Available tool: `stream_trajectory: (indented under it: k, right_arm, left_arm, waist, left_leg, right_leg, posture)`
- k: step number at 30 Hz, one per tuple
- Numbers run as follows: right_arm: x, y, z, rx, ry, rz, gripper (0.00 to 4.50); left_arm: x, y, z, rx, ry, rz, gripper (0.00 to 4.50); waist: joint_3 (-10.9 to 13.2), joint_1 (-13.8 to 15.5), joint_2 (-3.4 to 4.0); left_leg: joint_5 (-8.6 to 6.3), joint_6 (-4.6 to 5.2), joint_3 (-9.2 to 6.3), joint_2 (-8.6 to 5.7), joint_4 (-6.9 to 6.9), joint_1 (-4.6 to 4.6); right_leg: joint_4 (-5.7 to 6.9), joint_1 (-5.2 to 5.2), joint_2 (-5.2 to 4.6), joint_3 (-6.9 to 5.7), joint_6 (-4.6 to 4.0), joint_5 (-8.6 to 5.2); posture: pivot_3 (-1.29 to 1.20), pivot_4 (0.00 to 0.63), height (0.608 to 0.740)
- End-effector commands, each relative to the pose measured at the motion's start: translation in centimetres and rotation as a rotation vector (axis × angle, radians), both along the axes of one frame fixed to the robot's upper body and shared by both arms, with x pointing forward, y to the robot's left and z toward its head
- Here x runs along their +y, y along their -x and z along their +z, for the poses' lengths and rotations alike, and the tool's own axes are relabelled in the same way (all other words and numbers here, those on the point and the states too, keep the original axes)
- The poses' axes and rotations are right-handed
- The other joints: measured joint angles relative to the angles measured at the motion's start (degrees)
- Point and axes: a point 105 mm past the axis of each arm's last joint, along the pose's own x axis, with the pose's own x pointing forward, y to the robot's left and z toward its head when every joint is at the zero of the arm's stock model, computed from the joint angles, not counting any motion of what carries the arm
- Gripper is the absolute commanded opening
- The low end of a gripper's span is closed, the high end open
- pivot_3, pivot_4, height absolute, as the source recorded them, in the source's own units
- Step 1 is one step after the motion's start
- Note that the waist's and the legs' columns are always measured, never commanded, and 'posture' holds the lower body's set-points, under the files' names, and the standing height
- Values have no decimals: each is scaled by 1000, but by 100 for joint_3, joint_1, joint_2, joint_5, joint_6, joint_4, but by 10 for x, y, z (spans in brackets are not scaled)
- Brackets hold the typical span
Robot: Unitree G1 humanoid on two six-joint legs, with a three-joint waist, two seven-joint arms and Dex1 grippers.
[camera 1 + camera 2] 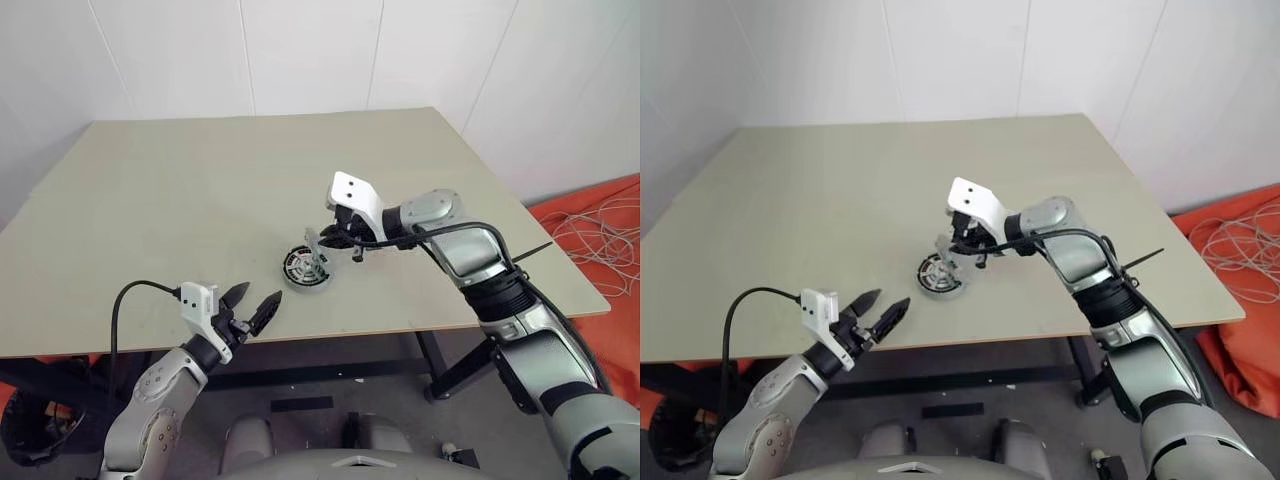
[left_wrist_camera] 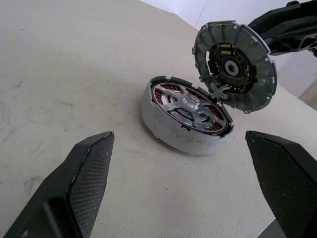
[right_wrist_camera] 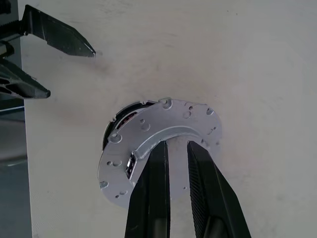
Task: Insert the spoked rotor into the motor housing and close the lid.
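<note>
Left gripper (image 1: 251, 308) hovers off the near table (image 1: 200, 190) edge, 2 fingers spread wide, nothing between them.

Just beyond it sits the motor housing (image 2: 185, 126), spoked rotor (image 2: 190, 105) already seated inside, copper visible between the spokes.

Right gripper (image 3: 173, 163) pinches the lid (image 2: 234, 65), which stands tilted, its lower edge at the housing's right rim.

Judgement: lower the lid flat and centred before letting go; a skewed rim could jam.

Bare tabletop all around the housing; the near edge is closest.
</note>
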Motion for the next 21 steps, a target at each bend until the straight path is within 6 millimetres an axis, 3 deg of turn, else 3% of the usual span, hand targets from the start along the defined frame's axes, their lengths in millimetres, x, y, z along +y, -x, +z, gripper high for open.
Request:
stream_trajectory:
  k: [1, 12, 21]
  right_arm:
    - [13, 5, 1, 14, -46, 10, 691]
    - [39, 2, -22, 89, -101, -48, 691]
    - [33, -1, -53, 154, -73, -121, 691]
  left_arm:
    - [2, -2, 11, -51, -1, -1, 4500]
    - [-6, -2, 17, -57, -2, -6, 4500]
    - [-9, -3, 19, -57, -7, -2, 4500]
  waist:
    - [0, 1, 0]
    - [0, -1, 0]
    - [0, 1, 0]
  left_leg:
    - [0, 0, 0, 0, 0, 0]
    - [0, -1, -2, 0, 0, -2]
    - [0, -2, -3, -1, -1, -1]
  right_leg:
    - [0, 0, 0, 0, 0, 0]
    - [-1, 0, -1, 0, 0, 0]
    - [-1, 2, -1, 0, 0, 0]
  posture:
    - [0, 0, 740]
    - [0, 0, 740]
    - [0, 0, 740]
